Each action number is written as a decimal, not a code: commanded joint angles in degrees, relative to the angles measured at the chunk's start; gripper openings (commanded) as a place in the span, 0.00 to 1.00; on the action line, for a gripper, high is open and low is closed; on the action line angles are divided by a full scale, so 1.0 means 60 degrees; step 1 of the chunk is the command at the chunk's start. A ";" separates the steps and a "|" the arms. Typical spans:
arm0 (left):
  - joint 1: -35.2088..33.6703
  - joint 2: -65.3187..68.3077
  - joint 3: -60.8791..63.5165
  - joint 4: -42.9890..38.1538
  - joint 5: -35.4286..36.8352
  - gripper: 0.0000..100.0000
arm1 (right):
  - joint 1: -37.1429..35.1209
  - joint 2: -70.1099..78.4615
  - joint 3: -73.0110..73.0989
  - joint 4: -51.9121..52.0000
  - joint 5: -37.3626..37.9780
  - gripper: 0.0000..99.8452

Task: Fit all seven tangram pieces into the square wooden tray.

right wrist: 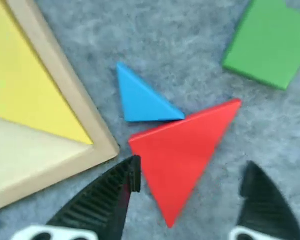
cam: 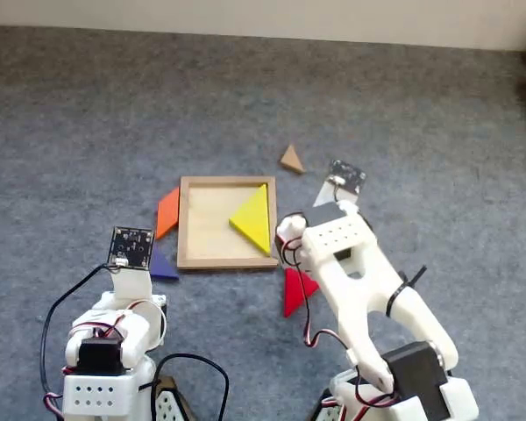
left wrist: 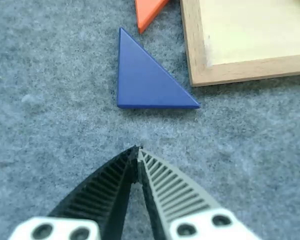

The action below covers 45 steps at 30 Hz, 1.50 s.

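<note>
Just off the tray's corner on the right arm's side, the red triangle (right wrist: 182, 155) lies flat on the grey felt (cam: 438, 132), and the right gripper (right wrist: 192, 167) hangs over it with its fingers spread wide, one on each side of the piece. The dark ribbed finger (right wrist: 110, 200) sits between the red triangle and the tray's rim; whether either finger touches the piece cannot be told, and nothing is pinched. A small light blue triangle (right wrist: 142, 100) lies beside the red one, one corner at one of its shorter edges, and a green piece (right wrist: 267, 42) rests a little farther off on the felt. The square wooden tray (cam: 183, 224) sits flat near the middle of the table and holds a single piece: a large yellow triangle (cam: 254, 219) lying against the side nearest the right arm (cam: 359, 272), with the tray floor beside it showing bare wood. Along the tray's opposite side, outside the rim, an orange piece (cam: 167, 212) lies just beside the frame, and a dark blue triangle (left wrist: 145, 82) rests near that side's corner closest to the arms, close to the wood. The left gripper (left wrist: 138, 152) hovers over the felt just short of the dark blue triangle, its fingers pressed together at the tips and gripping nothing. Beyond the tray's far corner, a small brown triangle (cam: 290, 159) lies apart from the frame.
</note>
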 commanded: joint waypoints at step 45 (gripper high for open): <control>-0.0095 -0.0154 0.0183 0.0029 -0.0059 0.01 | 0.0872 0.2278 -0.1106 -0.1238 -0.1949 0.39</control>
